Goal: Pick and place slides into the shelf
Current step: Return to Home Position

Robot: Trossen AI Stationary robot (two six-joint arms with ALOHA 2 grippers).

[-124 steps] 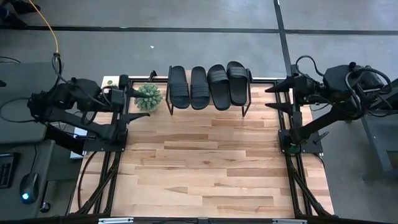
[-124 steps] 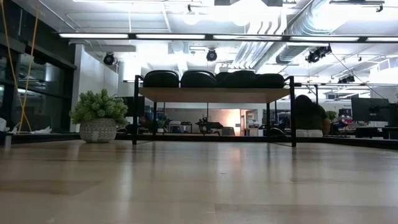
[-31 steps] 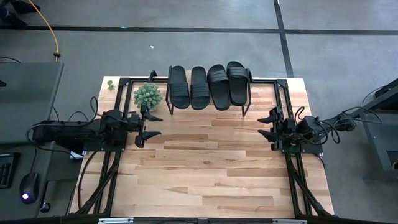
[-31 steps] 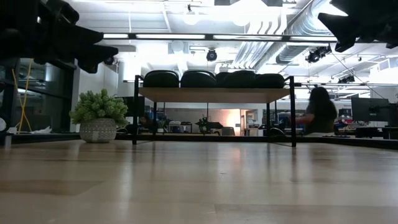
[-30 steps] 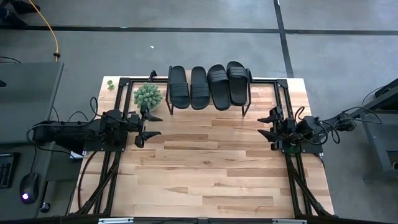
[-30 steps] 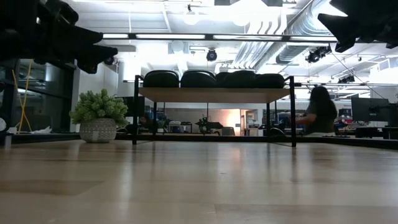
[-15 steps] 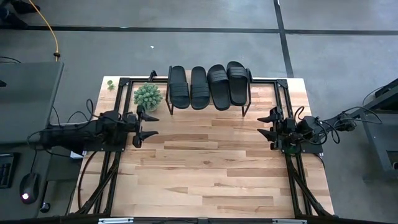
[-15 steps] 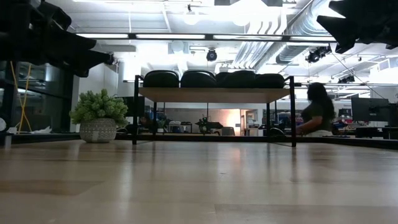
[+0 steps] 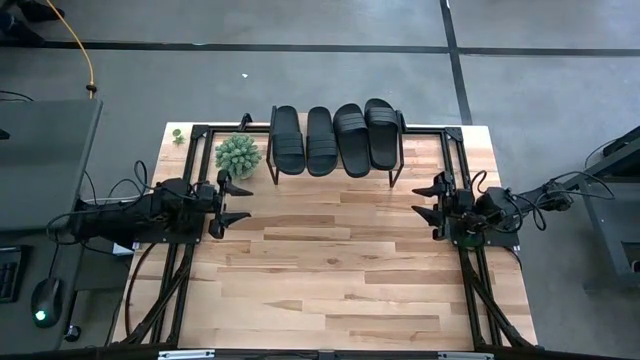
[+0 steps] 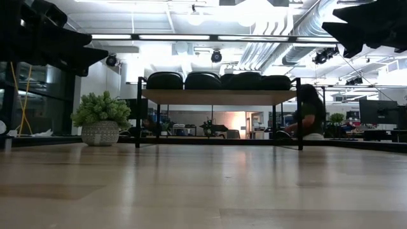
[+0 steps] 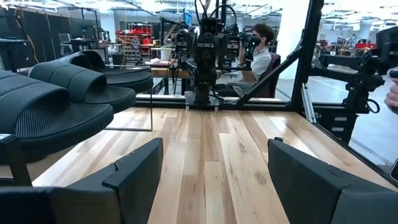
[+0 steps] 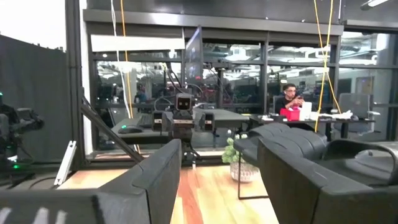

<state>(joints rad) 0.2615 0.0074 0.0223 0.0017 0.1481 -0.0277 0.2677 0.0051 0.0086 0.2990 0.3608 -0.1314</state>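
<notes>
Four black slides [image 9: 321,142] lie in a row on the shelf [image 10: 219,97] at the table's [image 9: 330,290] far edge, well apart from both grippers.
Slides: matte, wide ribbed straps, soles side by side across the light wooden top. Left gripper [image 9: 240,203]: fingers spread, holding nothing, at the table's left side, near a potted plant [image 9: 237,155]. Right gripper [image 9: 422,200]: fingers spread, holding nothing, at the right side. A wide stretch of tabletop lies between them.

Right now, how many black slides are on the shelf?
4, side by side on the shelf: first slide nearest the plant, then second slide, third slide, fourth slide. None looks hidden.
</notes>
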